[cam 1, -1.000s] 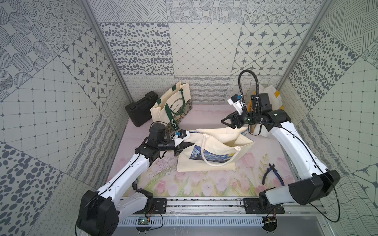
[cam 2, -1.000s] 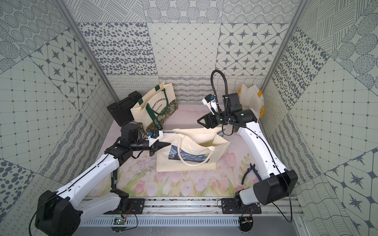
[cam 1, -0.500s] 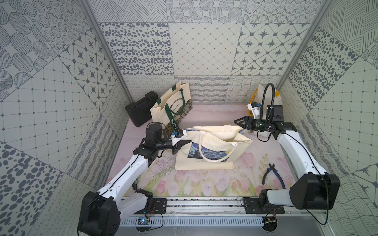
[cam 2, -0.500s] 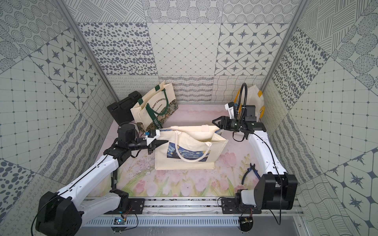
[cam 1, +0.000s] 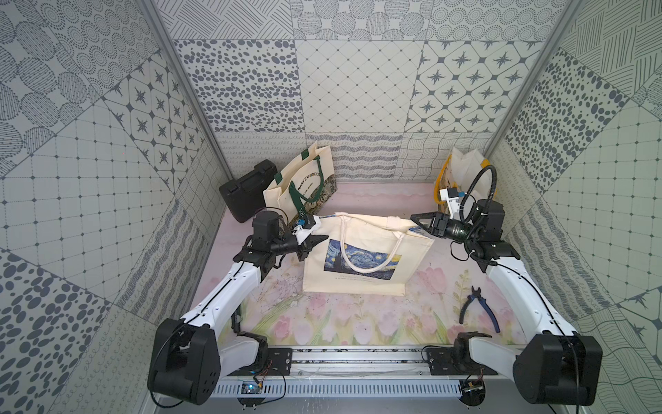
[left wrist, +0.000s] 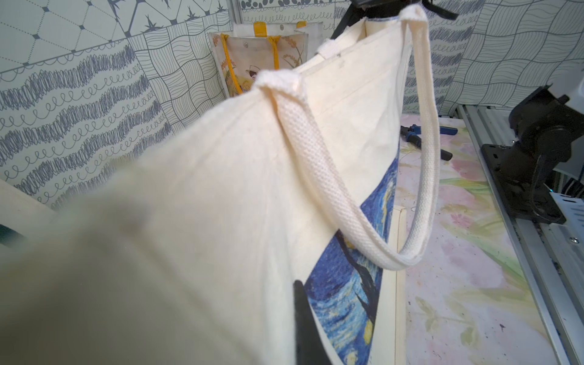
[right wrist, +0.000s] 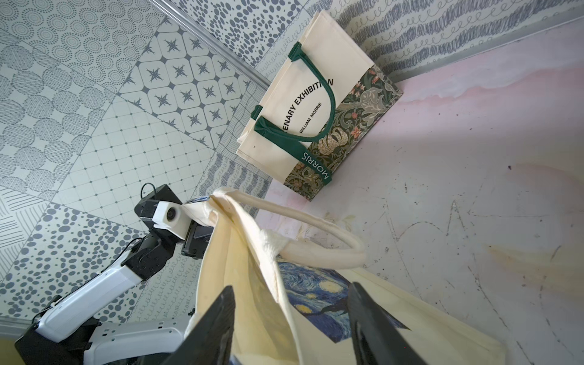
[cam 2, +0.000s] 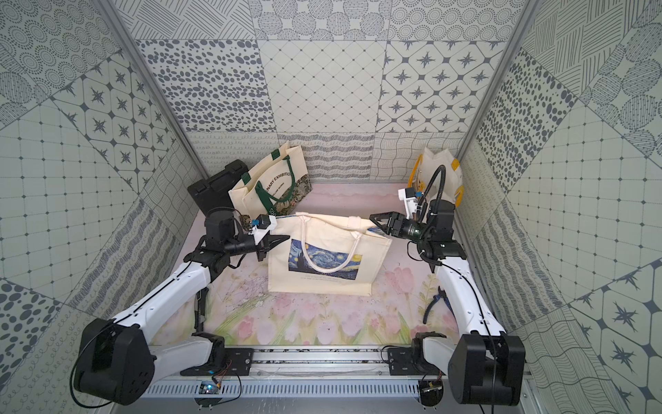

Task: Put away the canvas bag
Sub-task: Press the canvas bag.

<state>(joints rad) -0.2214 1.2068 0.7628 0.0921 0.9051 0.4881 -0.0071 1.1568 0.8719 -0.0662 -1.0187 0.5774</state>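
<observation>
Canvas bag [cam 1: 358,290] now stretched flat, rectangular; woven cream handles [left wrist: 308,164] sag.

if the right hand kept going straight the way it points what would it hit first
The canvas bag. In the right wrist view its top edge lies between the open fingers of the right hand, so the hand would likely push into that cloth almost at once; exact depth is unclear.
</observation>
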